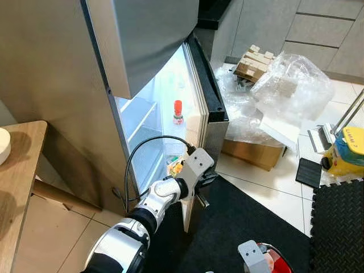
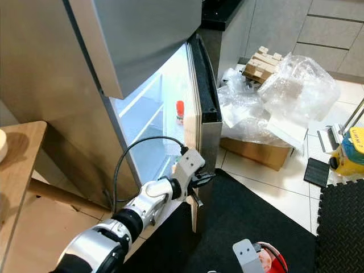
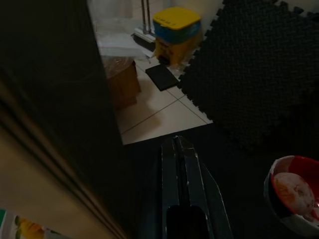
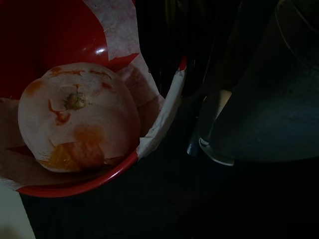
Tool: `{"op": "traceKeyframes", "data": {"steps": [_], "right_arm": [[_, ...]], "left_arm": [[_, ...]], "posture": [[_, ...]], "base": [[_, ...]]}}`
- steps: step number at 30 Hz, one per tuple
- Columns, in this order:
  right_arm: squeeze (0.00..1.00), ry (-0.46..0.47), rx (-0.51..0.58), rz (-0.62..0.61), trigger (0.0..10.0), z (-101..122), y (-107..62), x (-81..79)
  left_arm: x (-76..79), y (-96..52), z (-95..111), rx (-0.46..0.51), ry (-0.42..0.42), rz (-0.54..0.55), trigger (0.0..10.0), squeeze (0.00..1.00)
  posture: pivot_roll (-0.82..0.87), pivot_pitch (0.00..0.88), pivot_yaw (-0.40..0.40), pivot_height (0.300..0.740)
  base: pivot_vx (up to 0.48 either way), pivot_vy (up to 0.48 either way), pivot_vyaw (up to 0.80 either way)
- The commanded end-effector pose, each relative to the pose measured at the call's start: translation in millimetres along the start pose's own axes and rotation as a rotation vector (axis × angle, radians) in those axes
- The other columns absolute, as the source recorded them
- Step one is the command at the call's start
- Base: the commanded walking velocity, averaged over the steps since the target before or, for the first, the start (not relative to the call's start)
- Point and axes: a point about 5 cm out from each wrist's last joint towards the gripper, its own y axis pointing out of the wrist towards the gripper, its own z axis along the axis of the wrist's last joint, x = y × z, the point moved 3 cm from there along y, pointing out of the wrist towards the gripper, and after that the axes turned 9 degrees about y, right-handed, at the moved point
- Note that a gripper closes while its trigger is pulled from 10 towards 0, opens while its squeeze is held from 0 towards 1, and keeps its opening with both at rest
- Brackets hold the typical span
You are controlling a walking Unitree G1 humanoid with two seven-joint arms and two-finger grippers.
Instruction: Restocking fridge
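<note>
Left gripper (image 1: 206, 183) sits at the lower edge of the fridge door (image 1: 203, 96), and from my left wrist camera its two black fingers (image 3: 180, 164) lie pressed together, closed on nothing that I can make out. My left arm reaches forward from the bottom of the head view, its black cable looping up over the forearm. The fridge (image 1: 68, 85) stands with that door swung out; the lit interior shows pale shelves, a small bottle with a red cap (image 1: 178, 111) on a door shelf, and a yellow-printed carton (image 1: 175, 167) low down, just behind the gripper.

Right gripper (image 1: 257, 257) is at the bottom edge of the head view, holding a red bowl (image 4: 60, 45); I cannot tell exactly how its fingers close on the rim. Inside the bowl, on a white paper lining, rests a pale round fruit with orange patches (image 4: 77, 117).

Around me the floor is light tile with a dark mat (image 1: 244, 216) in front of the fridge and black foam tiles (image 1: 335, 227) to the right. A cardboard box (image 1: 253, 152) heaped with clear plastic wrap (image 1: 284, 91) stands beside the door, a yellow and blue container (image 1: 348, 151) further right, and a wooden surface (image 1: 14, 187) at the left edge
</note>
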Motion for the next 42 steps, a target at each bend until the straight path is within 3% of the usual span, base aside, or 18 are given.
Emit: {"op": "traceKeyframes", "data": {"steps": [1,7,8,12,14,15,16,18,20,22,23,24,26,27,30,36,38,42], "right_arm": [[0.00,-0.003,0.009,-0.005,10.0,0.0,-0.2,-0.7],[0.00,-0.004,0.003,-0.004,10.0,-1.0,-0.1,-1.6],[0.00,-0.004,0.002,-0.004,10.0,-1.1,-0.1,-1.8],[0.00,-0.004,0.001,-0.004,10.0,-1.6,-0.2,-1.7],[0.00,-0.006,-0.001,-0.005,10.0,-2.4,-0.6,-0.7],[0.00,-0.009,-0.004,-0.006,10.0,-2.9,-0.8,0.1],[0.00,-0.009,-0.004,-0.006,10.0,-2.9,-0.8,0.1],[0.00,-0.025,-0.011,-0.003,10.0,-3.5,-1.2,2.1],[0.00,-0.033,-0.013,-0.002,10.0,-3.2,-1.3,3.5],[0.00,-0.036,-0.013,0.000,10.0,-2.7,-1.2,4.0],[0.00,-0.043,-0.010,0.002,10.0,-0.3,-0.7,4.8],[0.00,-0.043,-0.010,0.002,10.0,-0.3,-0.7,4.8],[0.00,-0.048,-0.004,0.004,10.0,4.0,0.4,5.1],[0.00,-0.048,-0.004,0.004,10.0,4.0,0.4,5.1],[0.00,-0.058,0.010,0.009,10.0,10.6,2.0,4.6],[0.00,-0.071,0.037,0.016,10.0,21.0,3.9,4.8],[0.00,-0.077,0.049,0.016,10.0,23.9,3.7,6.9],[0.00,-0.079,0.057,0.011,10.0,23.7,2.3,11.1]], "left_arm": [[64.9,41.8,35.1,0.150,-0.110,-0.123,10.0,0.00],[36.8,24.3,13.5,0.096,-0.141,0.007,10.0,0.00],[19.6,7.8,-12.2,-0.012,-0.118,0.111,10.0,0.00],[3.4,-10.0,-33.1,-0.093,-0.117,0.217,10.0,0.00],[-18.3,-33.2,-47.0,-0.102,-0.174,0.366,10.0,0.00],[-28.5,-45.7,-51.3,-0.080,-0.216,0.437,10.0,0.00],[-28.5,-45.7,-51.3,-0.080,-0.216,0.437,10.0,0.00],[-48.8,-73.9,-56.0,0.029,-0.359,0.575,10.0,0.00],[-57.2,-90.8,-58.2,0.097,-0.433,0.634,10.0,0.00],[-58.1,-95.9,-60.4,0.100,-0.443,0.643,10.0,0.00],[-56.5,-109.0,-77.1,-0.006,-0.397,0.663,10.0,0.00],[-56.5,-109.0,-77.1,-0.006,-0.397,0.663,10.0,0.00],[-54.7,-120.8,-97.9,-0.166,-0.347,0.692,10.0,0.00],[-54.7,-120.8,-97.9,-0.166,-0.347,0.692,10.0,0.00],[-52.2,-129.1,-114.1,-0.353,-0.189,0.684,10.0,0.00],[-59.9,-106.5,-90.1,-0.263,-0.173,0.608,10.0,0.00],[-62.5,-93.0,-73.0,-0.208,-0.125,0.515,10.0,0.00],[-67.8,-86.1,-59.5,-0.173,-0.079,0.454,10.0,0.00]], "posture": [[-0.19,0.092,0.024,0.700],[-0.19,0.094,0.026,0.700],[-0.19,0.097,0.026,0.700],[-0.19,0.097,0.024,0.700],[-0.19,0.098,0.020,0.700],[-0.19,0.098,0.009,0.700],[-0.19,0.098,0.009,0.700],[-0.18,0.101,-0.008,0.700],[-0.17,0.103,-0.012,0.700],[-0.17,0.105,-0.020,0.700],[-0.17,0.106,-0.022,0.700],[-0.17,0.106,-0.022,0.700],[-0.17,0.111,-0.025,0.700],[-0.17,0.111,-0.025,0.700],[-0.17,0.116,-0.028,0.700],[-0.19,0.139,-0.020,0.700],[-0.20,0.146,-0.014,0.700],[-0.22,0.161,-0.008,0.700]], "base": [[0.000,0.000,0.00],[0.000,0.000,0.00],[0.000,0.000,0.00],[0.000,0.000,0.00],[0.000,0.000,0.00],[0.000,0.000,0.00],[0.000,0.000,0.00],[0.000,0.000,0.00],[0.000,0.000,0.00],[0.000,0.000,0.00],[0.000,0.000,0.00],[0.000,0.000,0.00],[0.000,0.000,0.00],[0.000,0.000,0.00],[0.000,0.000,0.00],[0.000,0.000,0.00],[0.000,0.000,0.00],[0.000,0.000,0.00]]}}
